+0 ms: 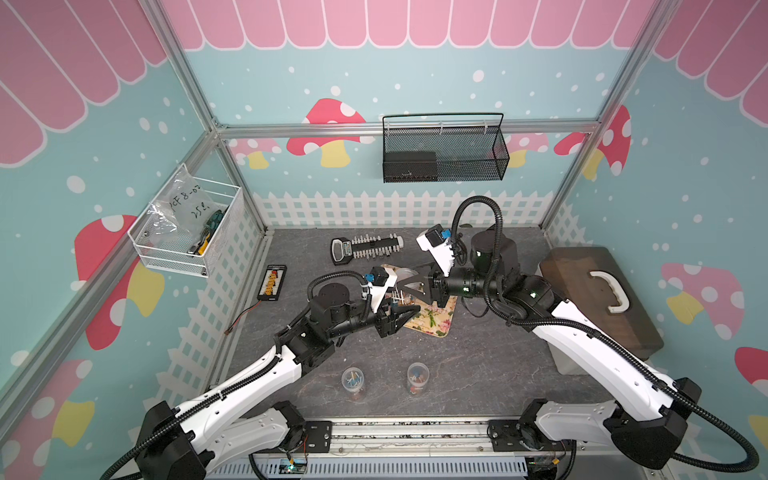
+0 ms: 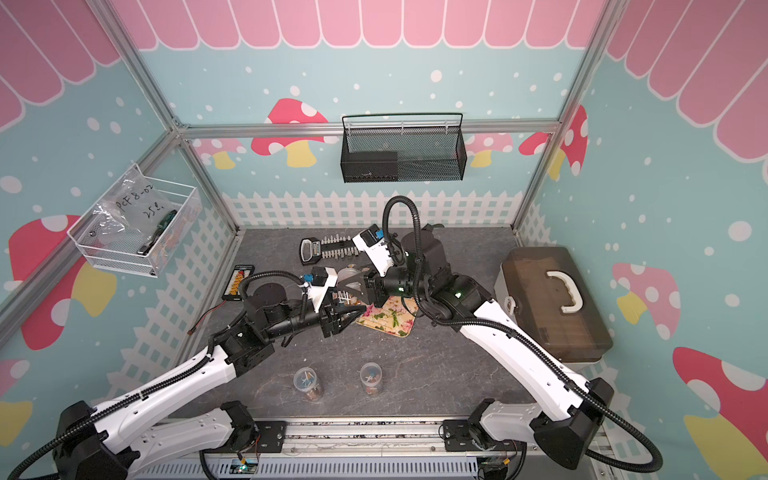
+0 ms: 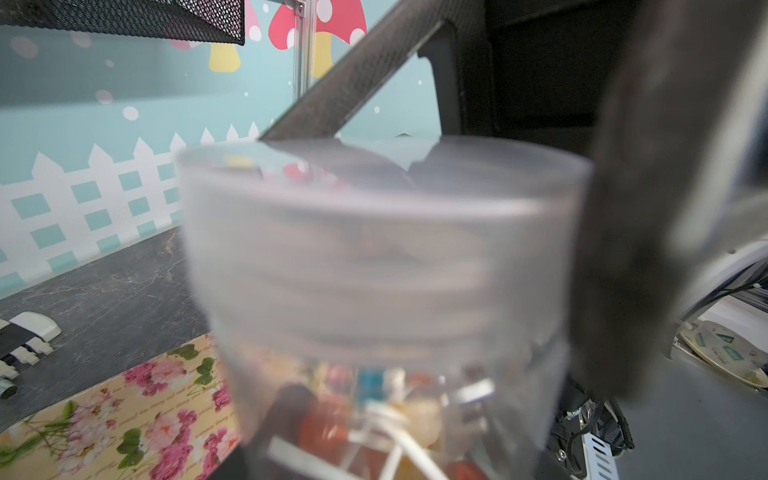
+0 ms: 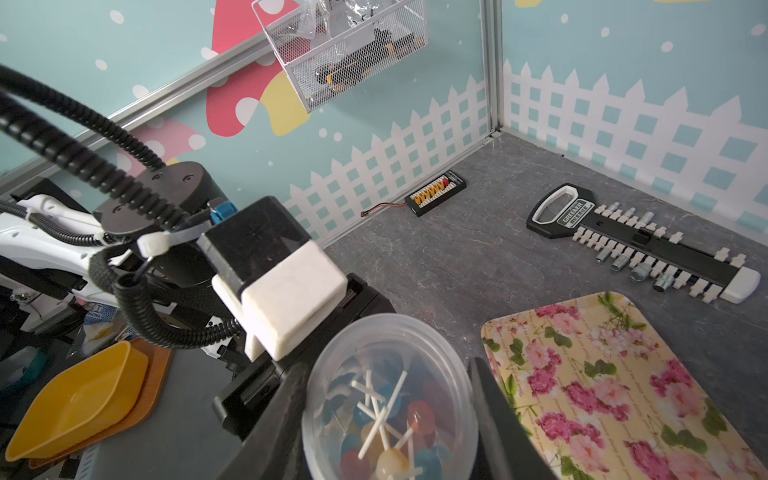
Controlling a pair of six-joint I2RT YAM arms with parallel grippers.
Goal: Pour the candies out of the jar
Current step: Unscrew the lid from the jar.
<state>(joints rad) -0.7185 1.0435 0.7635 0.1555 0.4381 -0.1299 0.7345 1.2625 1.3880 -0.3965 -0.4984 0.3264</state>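
Observation:
A clear plastic jar [image 4: 390,399] with its clear lid [image 3: 382,249] on hangs over the near edge of a floral tray [image 4: 623,395]. Through the plastic the candies [image 4: 392,419] show as coloured round heads on white sticks. In both top views my left gripper [image 1: 401,308] is shut on the jar's body [image 1: 397,297]. My right gripper [image 4: 390,370] reaches in from the right, with one black finger [image 4: 286,407] pressed against each side of the lid. The jar fills the left wrist view and hides the left fingers there.
Two more clear jars [image 1: 353,380] [image 1: 417,376] stand upright near the table's front edge. A socket holder [image 1: 365,247] lies at the back and a black connector board [image 1: 272,282] at the left wall. A brown toolbox [image 1: 598,299] sits at the right.

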